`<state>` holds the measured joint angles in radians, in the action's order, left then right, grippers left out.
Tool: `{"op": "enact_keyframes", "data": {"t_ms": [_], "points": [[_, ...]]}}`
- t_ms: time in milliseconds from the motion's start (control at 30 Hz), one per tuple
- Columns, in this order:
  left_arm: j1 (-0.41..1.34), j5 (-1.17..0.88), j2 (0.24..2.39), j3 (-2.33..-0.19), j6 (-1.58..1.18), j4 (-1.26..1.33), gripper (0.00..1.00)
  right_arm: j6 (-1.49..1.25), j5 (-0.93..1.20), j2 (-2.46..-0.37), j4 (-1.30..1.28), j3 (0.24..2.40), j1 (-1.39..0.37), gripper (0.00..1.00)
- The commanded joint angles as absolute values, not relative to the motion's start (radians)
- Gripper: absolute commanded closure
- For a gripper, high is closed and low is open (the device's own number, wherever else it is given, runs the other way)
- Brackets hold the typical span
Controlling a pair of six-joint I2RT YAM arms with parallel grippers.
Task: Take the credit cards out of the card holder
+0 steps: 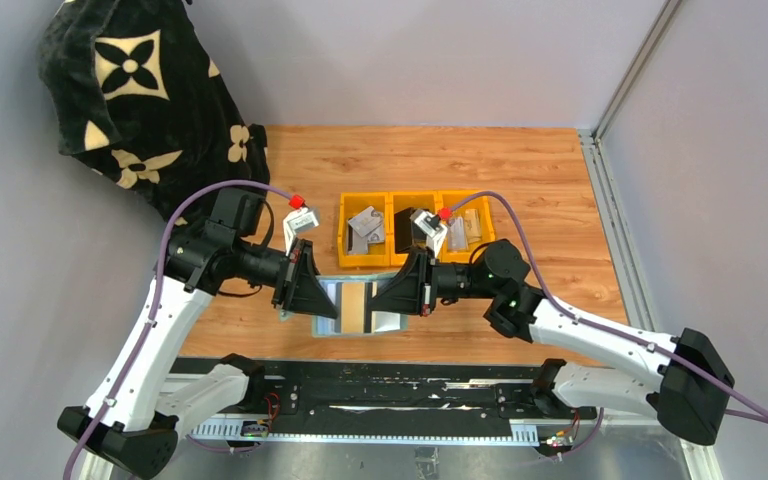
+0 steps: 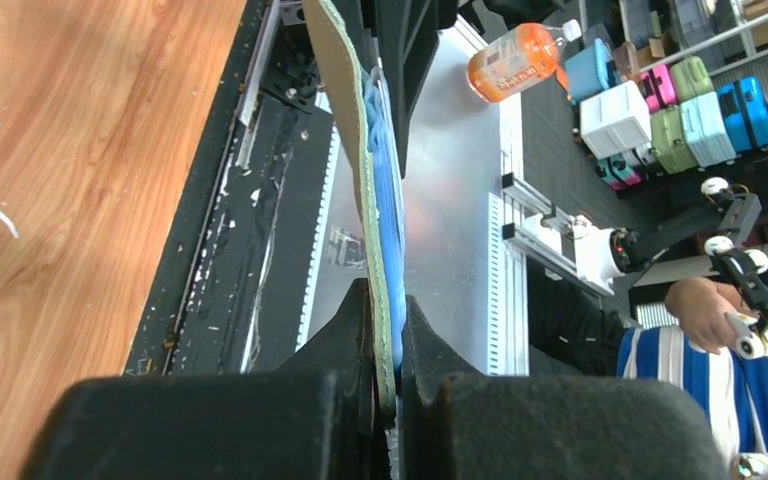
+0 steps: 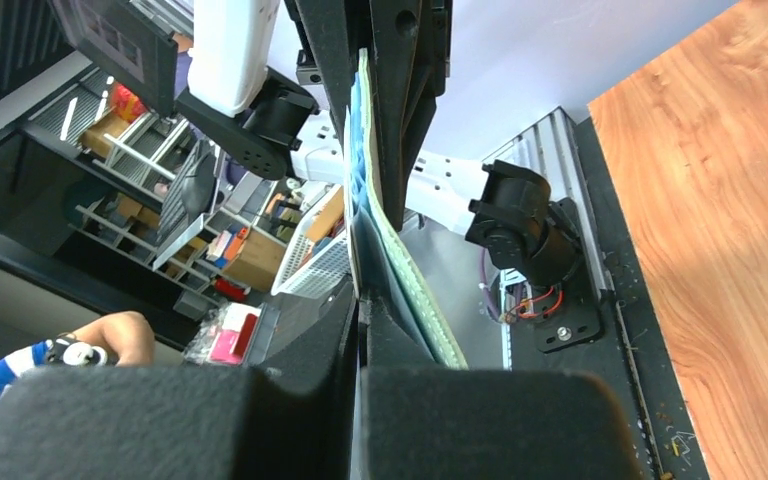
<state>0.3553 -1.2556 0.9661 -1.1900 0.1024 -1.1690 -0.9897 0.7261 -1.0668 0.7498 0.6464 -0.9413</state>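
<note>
Top external, card holder (image 1: 357, 304) edges clamped by left pincer (image 1: 329, 311), right pincer (image 1: 381, 301)

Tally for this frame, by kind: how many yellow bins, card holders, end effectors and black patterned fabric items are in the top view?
yellow bins: 3
card holder: 1
left end effector and right end effector, both shut on it: 2
black flower-patterned fabric: 1
Total: 7

Matt card holder (image 3: 417, 290), smooth wood-grain table (image 1: 540, 180)
</note>
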Motion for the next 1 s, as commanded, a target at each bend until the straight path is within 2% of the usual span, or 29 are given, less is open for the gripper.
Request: {"op": "enact_keyframes", "data": {"t_ms": [0,267,367,433,600,733,967], "points": [[0.347,-1.158,0.976,-1.229,0.103,-1.177,1.0,-0.949,0.701,-0.992,0.704,0.634,-0.929,1.0],[0.345,-0.97,0.978,-1.239,0.165,-1.194,1.0,-0.83,0.73,-0.84,0.349,0.644,-0.751,1.0],[0.347,-0.869,0.984,-1.239,0.218,-1.205,1.0,-0.771,0.763,-0.819,0.205,0.672,-0.617,1.0],[0.348,-0.77,0.996,-1.245,0.235,-1.194,1.0,-0.686,0.741,-0.838,0.005,0.72,-0.496,1.0],[0.466,-0.421,1.118,-1.292,0.399,-1.215,1.0,-0.508,0.674,-0.986,-0.213,0.834,-0.223,1.0],[0.523,-0.162,1.238,-1.255,0.549,-1.214,1.0,-0.35,0.501,-1.171,-0.34,0.994,-0.161,1.0],[0.556,0.191,1.453,-1.209,0.753,-1.118,1.0,-0.25,0.415,-1.523,-0.388,1.218,-0.143,1.0]]}}
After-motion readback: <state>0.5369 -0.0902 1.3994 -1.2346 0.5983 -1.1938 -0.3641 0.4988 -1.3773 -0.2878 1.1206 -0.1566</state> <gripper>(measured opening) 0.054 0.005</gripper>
